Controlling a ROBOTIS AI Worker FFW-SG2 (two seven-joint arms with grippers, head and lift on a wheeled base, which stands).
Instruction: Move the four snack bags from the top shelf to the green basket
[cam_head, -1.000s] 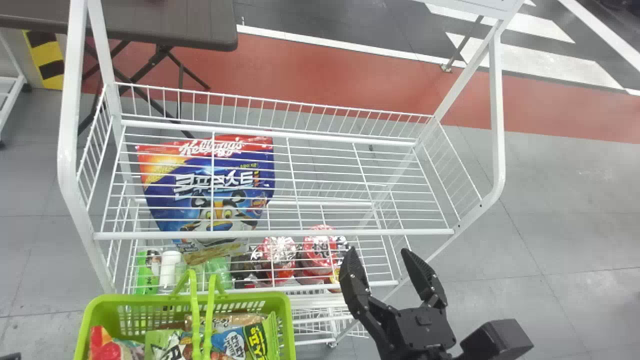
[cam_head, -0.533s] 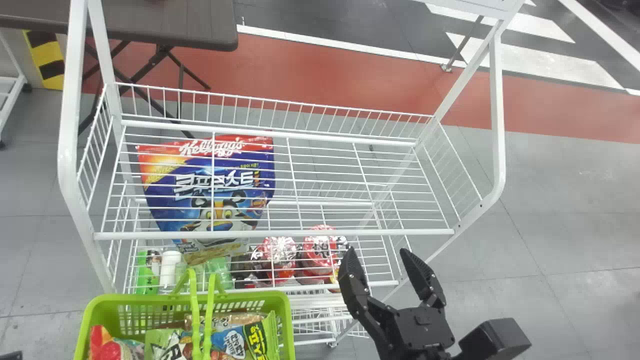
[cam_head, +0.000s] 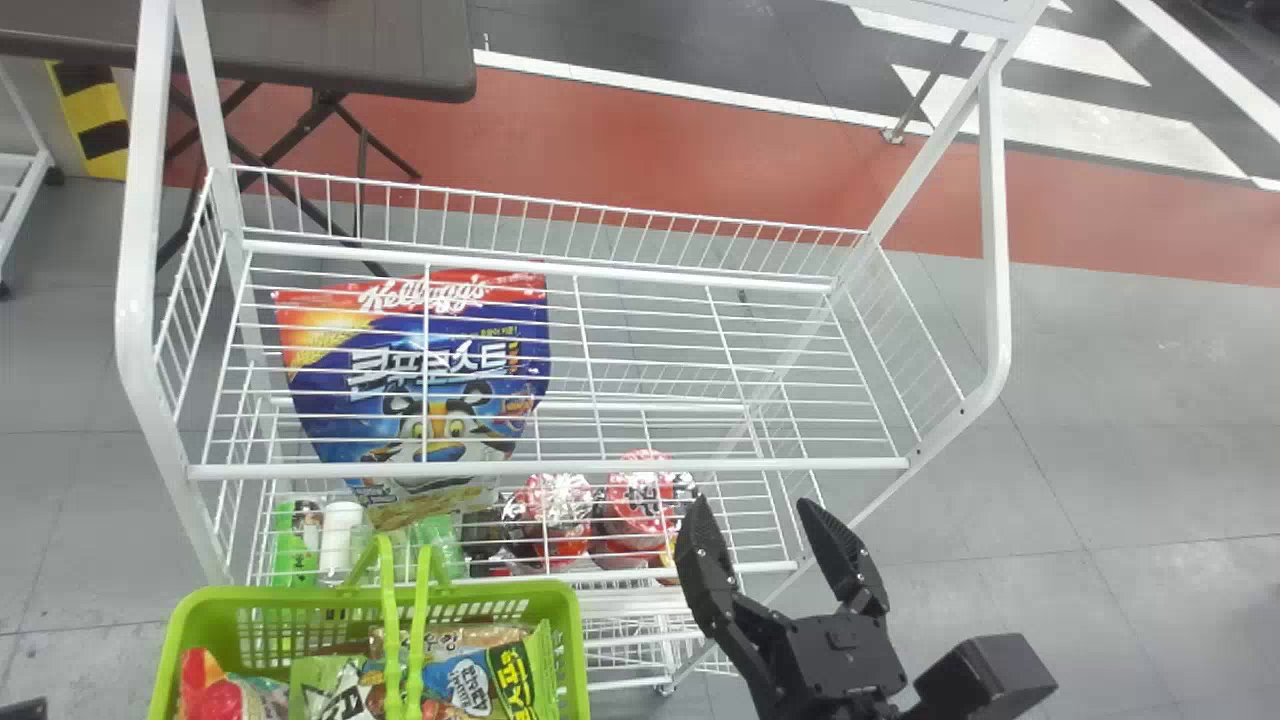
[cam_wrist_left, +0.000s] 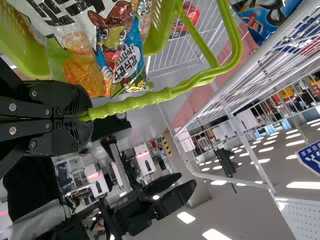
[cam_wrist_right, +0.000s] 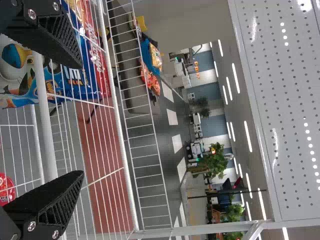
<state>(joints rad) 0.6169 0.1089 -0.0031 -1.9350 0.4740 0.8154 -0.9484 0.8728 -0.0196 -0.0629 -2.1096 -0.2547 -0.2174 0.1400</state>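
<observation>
My right gripper (cam_head: 755, 506) stands open over the lower right front of the white rack in the head view. Seen from the right wrist, my right gripper (cam_wrist_right: 80, 120) has its fingers well apart with nothing held between them. The top shelf (cam_head: 640, 466) shows bare wires. Several snack bags (cam_head: 470, 685) lie in the green basket (cam_head: 575, 640), among them a green and blue one. In the left wrist view my left gripper (cam_wrist_left: 84, 117) is shut on the green basket handle (cam_wrist_left: 165, 94), beside a printed snack bag (cam_wrist_left: 122, 60).
A large blue cereal bag (cam_head: 430, 370) shows through the top shelf's wires, with red-lidded packs (cam_head: 640, 500) and a white bottle (cam_head: 340, 535) on a level below. White rack posts (cam_head: 990, 230) rise at both sides. A dark table (cam_head: 330, 50) stands behind.
My right arm has drifted very slightly left in the head view, its gripper staying open. The basket and its bags look unchanged.
</observation>
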